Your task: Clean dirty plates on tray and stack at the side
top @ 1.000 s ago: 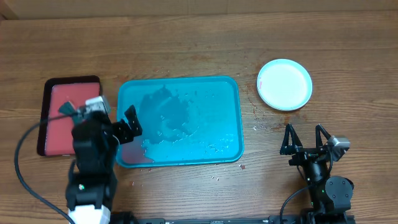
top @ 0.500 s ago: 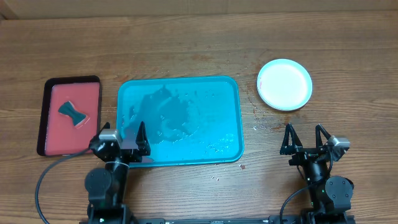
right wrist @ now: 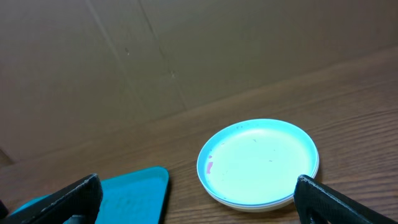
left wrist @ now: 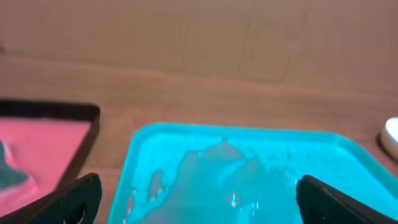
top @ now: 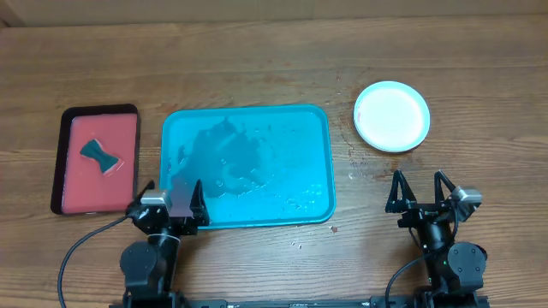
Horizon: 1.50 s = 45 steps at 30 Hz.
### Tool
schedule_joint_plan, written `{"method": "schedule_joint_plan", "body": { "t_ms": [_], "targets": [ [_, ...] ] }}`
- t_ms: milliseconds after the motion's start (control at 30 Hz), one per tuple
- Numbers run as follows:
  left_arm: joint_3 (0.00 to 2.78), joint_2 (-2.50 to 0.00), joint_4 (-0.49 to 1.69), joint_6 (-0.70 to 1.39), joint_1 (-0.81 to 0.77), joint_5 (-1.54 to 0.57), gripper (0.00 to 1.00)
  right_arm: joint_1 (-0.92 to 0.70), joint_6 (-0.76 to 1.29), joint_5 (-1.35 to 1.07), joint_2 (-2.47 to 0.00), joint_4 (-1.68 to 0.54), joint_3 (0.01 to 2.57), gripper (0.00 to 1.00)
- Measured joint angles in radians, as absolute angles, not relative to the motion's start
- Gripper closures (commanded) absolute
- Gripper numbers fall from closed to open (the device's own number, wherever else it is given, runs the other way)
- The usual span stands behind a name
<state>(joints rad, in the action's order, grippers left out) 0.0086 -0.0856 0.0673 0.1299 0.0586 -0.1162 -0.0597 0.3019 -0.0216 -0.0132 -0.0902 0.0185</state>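
The turquoise tray (top: 308, 128) lies mid-table, wet, with no plates on it; it also shows in the left wrist view (left wrist: 186, 143) and the right wrist view (right wrist: 130, 186). The plates (top: 391, 115) are stacked to the tray's right, pale mint on top with a small red smear at its left edge (right wrist: 258, 162); the lower plates show only as rims. My left gripper (top: 170, 205) is open and empty at the tray's near left corner (left wrist: 193, 199). My right gripper (top: 421, 192) is open and empty, in front of the plate stack (right wrist: 193, 199).
A smaller dark-rimmed red tray (top: 64, 137) lies left of the turquoise tray, with a dark teal sponge (top: 101, 157) on it; the tray shows in the left wrist view (left wrist: 50, 130). Small red smears and droplets mark the wood around the plate stack (top: 353, 171).
My left arm has let go of the sponge on the red tray and drawn back to the tray's near left corner. My right arm has not moved.
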Motion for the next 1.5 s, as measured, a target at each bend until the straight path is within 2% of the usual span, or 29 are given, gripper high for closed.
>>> {"method": "schedule_joint_plan", "body": {
  "t_ms": [133,800,1500],
  "targets": [
    [0.009,-0.018,0.067,0.126,0.058,-0.112,0.00,-0.059,0.302,-0.022,-0.013,-0.090,0.019,0.00],
    [0.009,-0.016,0.068,0.122,0.058,-0.093,0.00,-0.059,0.302,-0.021,-0.013,-0.090,0.019,0.00],
    [0.009,-0.016,0.069,0.022,0.032,-0.093,0.00,-0.060,0.302,-0.022,-0.013,-0.090,0.019,0.00]
  ]
}}
